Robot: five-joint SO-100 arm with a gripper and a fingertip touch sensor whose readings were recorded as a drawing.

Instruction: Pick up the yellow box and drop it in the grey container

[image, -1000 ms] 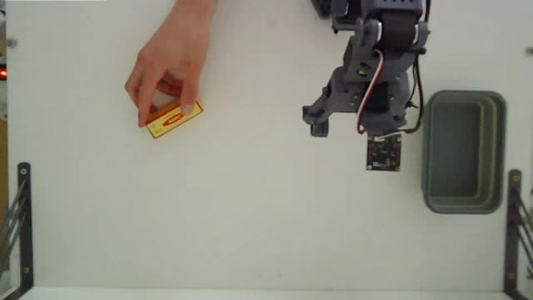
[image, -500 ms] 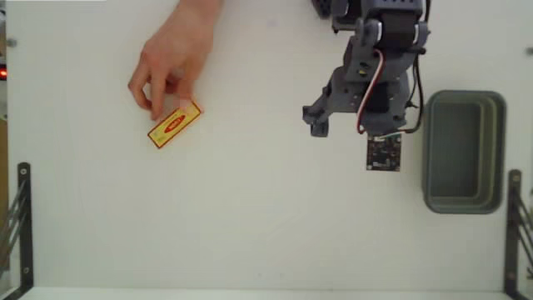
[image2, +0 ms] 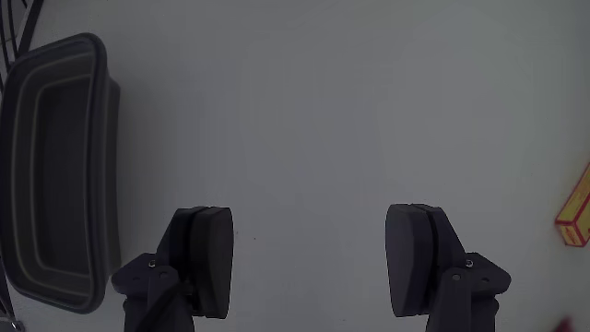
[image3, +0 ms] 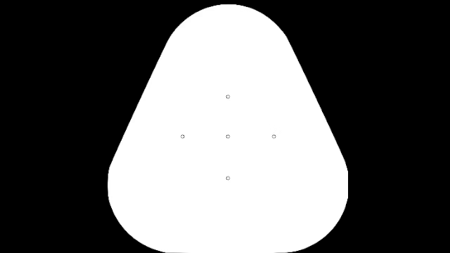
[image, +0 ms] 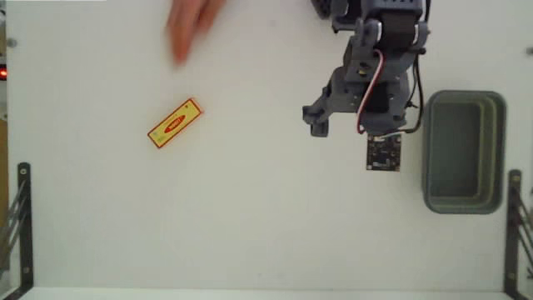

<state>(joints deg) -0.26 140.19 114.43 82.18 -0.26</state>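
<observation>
While wide open and empty, gripper (image2: 313, 267) well apart from yellow box (image: 175, 122).

The counter (image: 250, 225) is a smooth, matt white surface. The yellow box (image: 175, 122) looks like printed card with a slight sheen. The grey container (image: 463, 152) right of the arm looks like matt moulded plastic with a smooth rim. The hand (image2: 309, 267) has matt dark plastic fingers (image2: 210, 258), spread apart.
</observation>
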